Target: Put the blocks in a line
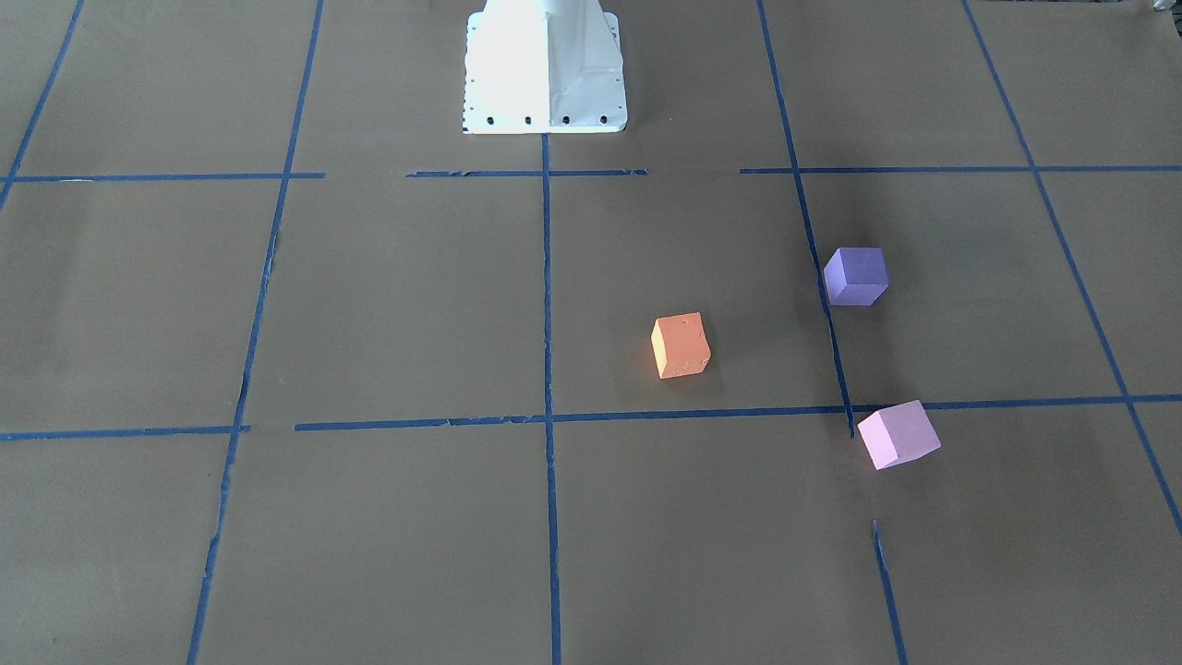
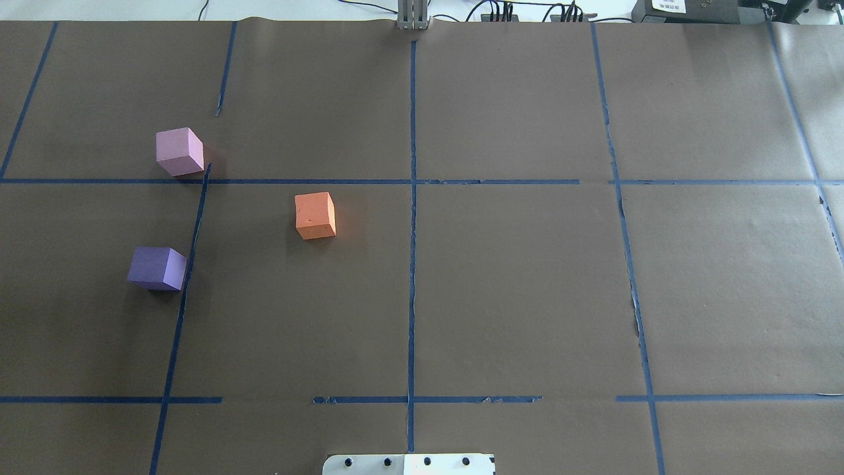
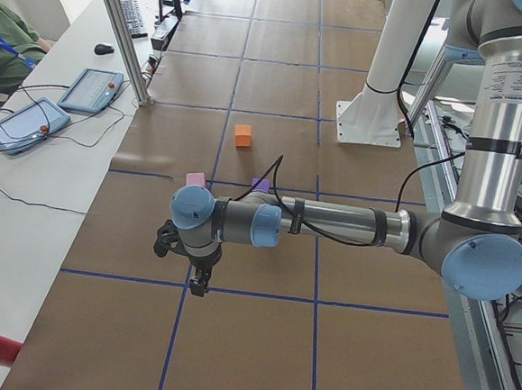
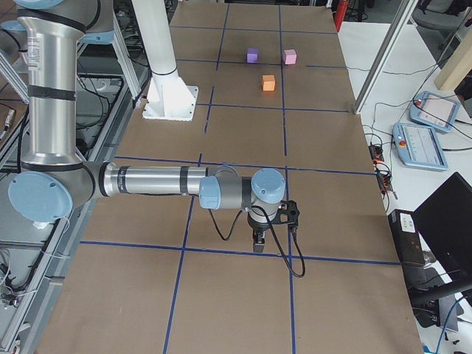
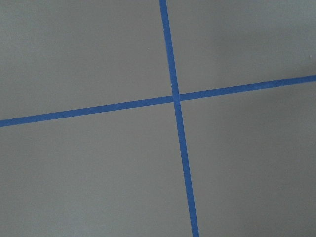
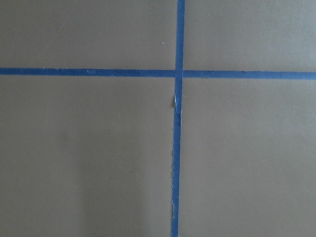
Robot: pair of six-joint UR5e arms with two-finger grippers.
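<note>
Three blocks lie apart on the brown paper on the robot's left half. The orange block is nearest the centre line. The dark purple block sits closer to the robot. The light pink block sits farther out, by a tape crossing. The left gripper hangs over the paper at the table's left end, well short of the blocks. The right gripper hangs at the far right end. I cannot tell whether either is open or shut. Both wrist views show only paper and tape.
The white robot base stands at the table's middle edge. Blue tape lines grid the paper. Two teach pendants and an aluminium post stand on the side bench, where an operator sits.
</note>
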